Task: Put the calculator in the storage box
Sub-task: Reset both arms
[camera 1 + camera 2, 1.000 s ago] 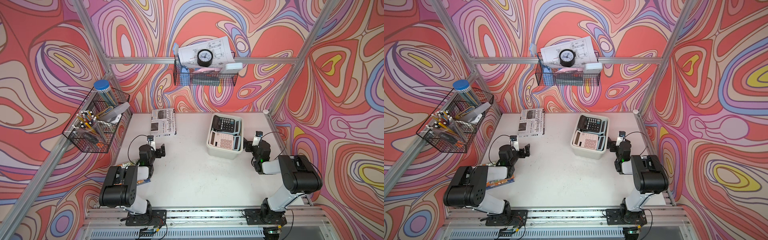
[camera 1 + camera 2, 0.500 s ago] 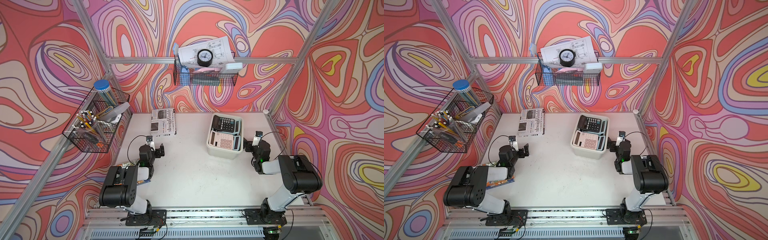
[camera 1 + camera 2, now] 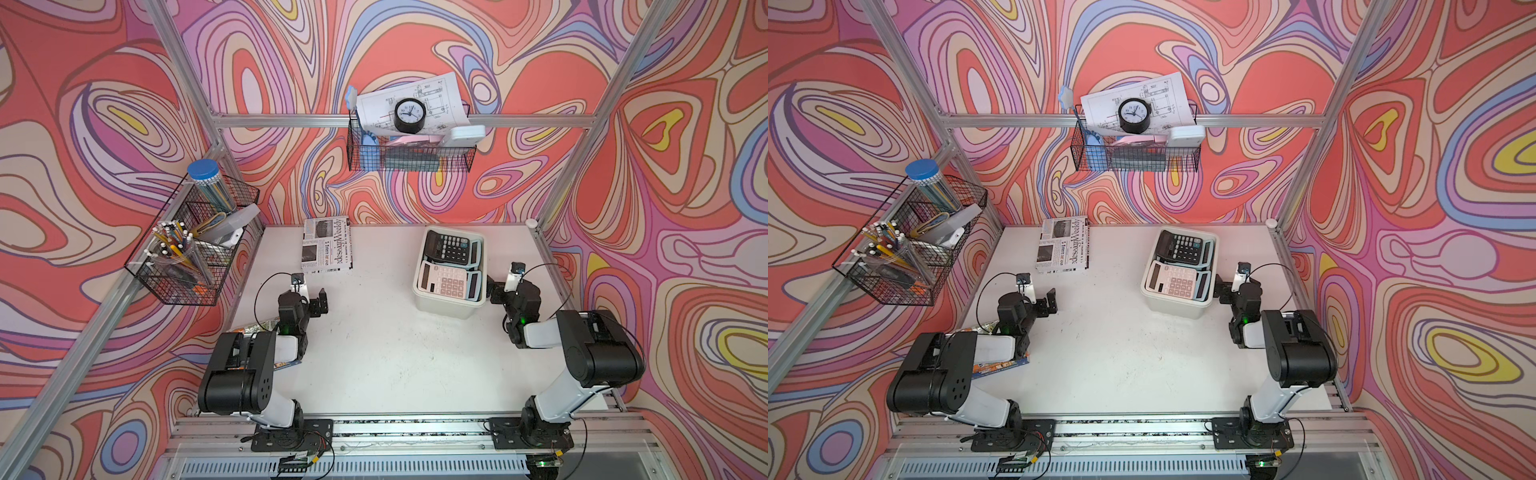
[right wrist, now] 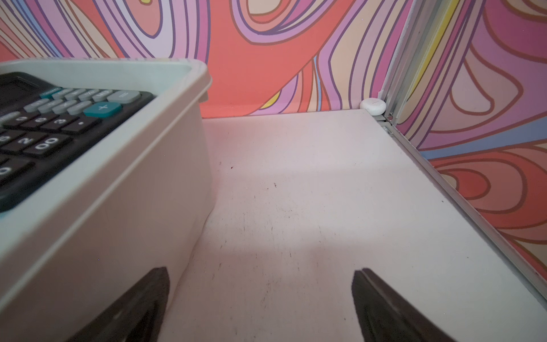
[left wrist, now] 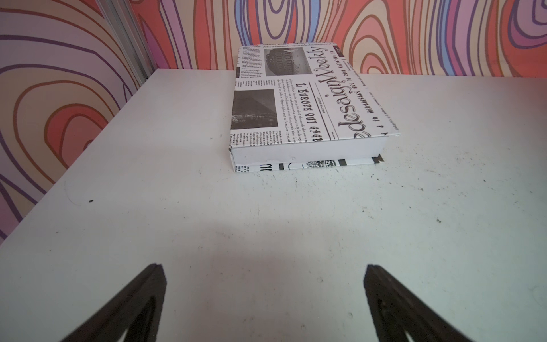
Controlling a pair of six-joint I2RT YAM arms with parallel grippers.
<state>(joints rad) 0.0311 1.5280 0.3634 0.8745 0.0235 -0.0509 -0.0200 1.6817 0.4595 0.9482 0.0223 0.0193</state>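
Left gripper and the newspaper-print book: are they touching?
Apart. The left wrist view shows a stretch of bare table between the open left gripper and the newspaper-print book.

Newsprint-covered book (image 3: 327, 245), black clock (image 3: 409, 115), pen-filled wire basket (image 3: 179, 289)

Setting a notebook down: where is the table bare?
Widest: the table middle between the left arm and right arm, nearer than the book and storage box. Also the gap between book and box. Crowded: beside the box at the right gripper; a packet under the left arm.
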